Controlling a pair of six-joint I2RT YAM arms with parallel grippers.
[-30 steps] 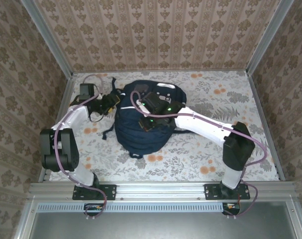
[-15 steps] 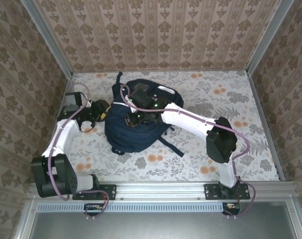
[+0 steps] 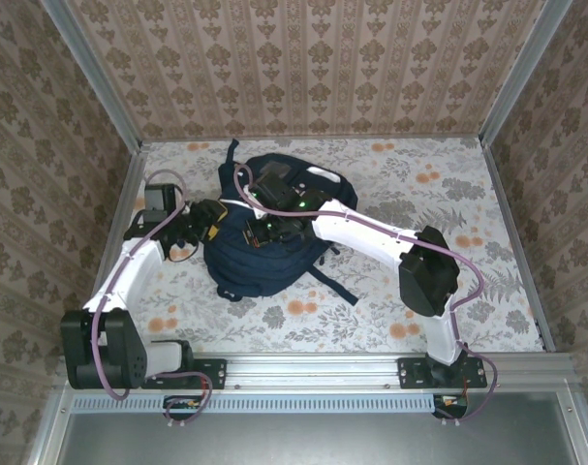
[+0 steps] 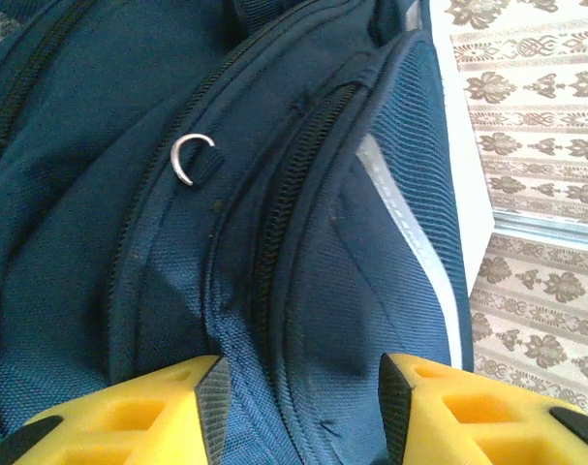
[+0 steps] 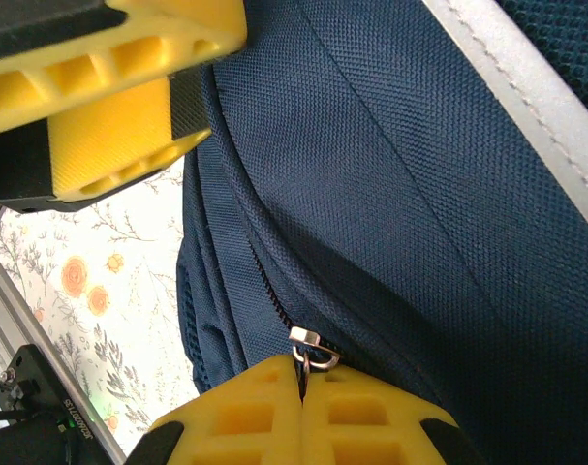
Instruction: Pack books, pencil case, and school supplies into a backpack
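Scene: seen from above, a navy backpack (image 3: 250, 262) lies on a floral table (image 3: 448, 203), left of the frame's centre, with both arms bent over it.
Backpack details: a pale grey patch (image 3: 323, 174) sits at its upper right edge, and a dark strap (image 3: 334, 283) trails toward the lower right.
Left gripper (image 3: 211, 218): at the backpack's left edge in the top view, pointing right into the fabric.
Left gripper, opening: about half open. In the left wrist view its two yellow fingers (image 4: 129, 421) sit in the bottom corners. A ridge of backpack fabric carrying a dark zip (image 4: 274, 242) lies beyond the gap between them, not clamped by the black pads (image 4: 212, 392), so it holds nothing yet.
Metal ring (image 4: 190, 157): small and silver, on the fabric in the upper left of the left wrist view, apart from the fingers.
Right gripper (image 3: 263, 232): on top of the backpack near its upper middle in the top view, just right of the left gripper.
Right gripper, opening: fully closed. In the right wrist view its yellow fingers meet at the bottom centre, pinching a small silver zip pull (image 5: 308, 347) at the end of a zip line.
Nearness: the left gripper's finger shows in the upper left of the right wrist view, against the backpack, near but apart from the right gripper's fingers.
Table in the right wrist view: a floral patch at lower left, beside the backpack's edge.
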